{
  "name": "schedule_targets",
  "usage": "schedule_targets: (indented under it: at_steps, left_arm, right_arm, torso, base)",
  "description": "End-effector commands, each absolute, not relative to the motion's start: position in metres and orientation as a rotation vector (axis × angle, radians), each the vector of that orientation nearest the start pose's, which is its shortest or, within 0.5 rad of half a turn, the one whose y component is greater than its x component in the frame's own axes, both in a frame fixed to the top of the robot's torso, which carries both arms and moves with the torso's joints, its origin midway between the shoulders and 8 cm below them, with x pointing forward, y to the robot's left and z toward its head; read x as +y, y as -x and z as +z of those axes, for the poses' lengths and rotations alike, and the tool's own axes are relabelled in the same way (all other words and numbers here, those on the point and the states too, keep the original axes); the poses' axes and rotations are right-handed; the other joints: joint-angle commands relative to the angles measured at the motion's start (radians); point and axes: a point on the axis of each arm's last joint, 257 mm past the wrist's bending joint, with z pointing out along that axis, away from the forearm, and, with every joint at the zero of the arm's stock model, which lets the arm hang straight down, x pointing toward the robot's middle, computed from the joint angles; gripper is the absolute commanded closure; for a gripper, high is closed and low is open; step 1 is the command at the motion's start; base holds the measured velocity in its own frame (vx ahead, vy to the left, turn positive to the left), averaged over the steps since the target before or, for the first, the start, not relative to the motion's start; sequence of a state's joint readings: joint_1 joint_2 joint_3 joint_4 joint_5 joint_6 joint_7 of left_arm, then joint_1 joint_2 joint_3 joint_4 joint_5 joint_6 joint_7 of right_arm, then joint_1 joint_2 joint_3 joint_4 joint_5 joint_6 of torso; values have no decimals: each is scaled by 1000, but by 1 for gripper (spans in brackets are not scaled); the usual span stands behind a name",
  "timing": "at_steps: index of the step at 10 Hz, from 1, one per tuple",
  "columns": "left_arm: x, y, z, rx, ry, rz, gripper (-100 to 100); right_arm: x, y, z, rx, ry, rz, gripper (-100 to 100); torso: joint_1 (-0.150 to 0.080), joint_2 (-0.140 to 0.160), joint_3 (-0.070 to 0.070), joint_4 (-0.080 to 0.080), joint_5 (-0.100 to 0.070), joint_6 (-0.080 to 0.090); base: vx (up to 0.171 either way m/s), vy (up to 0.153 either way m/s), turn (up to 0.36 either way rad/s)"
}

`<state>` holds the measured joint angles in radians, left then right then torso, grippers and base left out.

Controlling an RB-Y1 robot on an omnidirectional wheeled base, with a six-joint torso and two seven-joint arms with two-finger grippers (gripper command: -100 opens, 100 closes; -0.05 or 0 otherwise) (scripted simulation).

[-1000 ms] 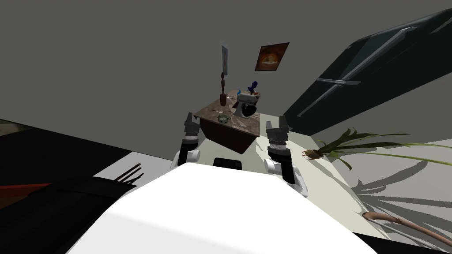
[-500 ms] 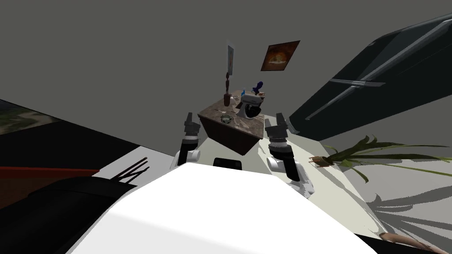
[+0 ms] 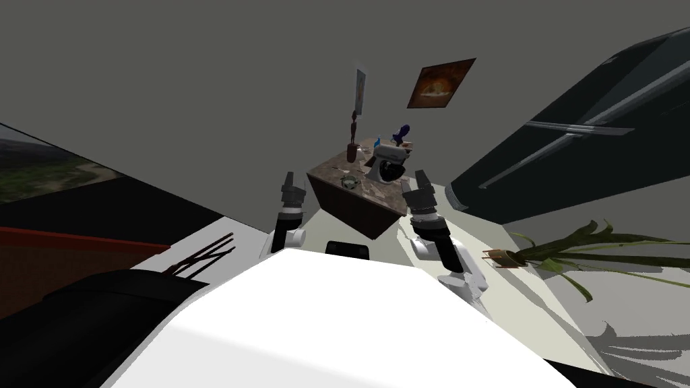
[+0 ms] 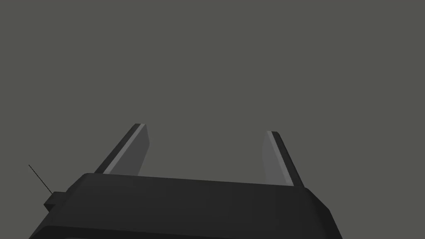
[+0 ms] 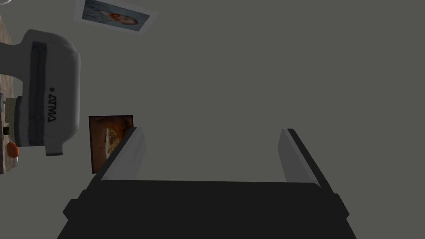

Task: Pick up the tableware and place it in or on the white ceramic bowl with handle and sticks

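My view has turned since a second ago. The left gripper (image 4: 203,149) and right gripper (image 5: 211,153) are spread wide, empty. The small dish (image 3: 348,181) lies on the brown table (image 3: 387,195) beyond the fingertips, with a mixer (image 5: 45,91) beside the right fingers and a grey wall behind.

Ahead I see a brown table (image 3: 372,193) — on it a grey mixer (image 3: 387,165), a small bowl (image 3: 349,181) and a dark vase (image 3: 351,152).
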<state>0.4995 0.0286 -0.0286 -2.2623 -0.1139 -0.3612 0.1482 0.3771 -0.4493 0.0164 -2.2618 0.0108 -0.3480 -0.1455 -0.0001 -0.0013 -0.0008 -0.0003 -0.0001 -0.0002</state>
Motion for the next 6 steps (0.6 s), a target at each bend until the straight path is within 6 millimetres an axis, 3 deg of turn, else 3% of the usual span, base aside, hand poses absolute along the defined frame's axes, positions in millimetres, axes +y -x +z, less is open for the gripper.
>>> schedule_targets:
  at_steps: [1, 6]
  left_arm:
    - [262, -372, -13, 767, 765, -1347, 0]
    - [262, -372, -13, 767, 765, -1347, 0]
  right_arm:
    - [-223, -383, 17, 1034, -416, 1400, -100]
    - [-205, -392, 8, 1159, -330, 1383, -100]
  torso:
    - [0, 0, 0, 0, 0, 0]
    - [0, 0, 0, 0, 0, 1]
  base:
    - [11, -5, 112]
    - [18, -7, 154]
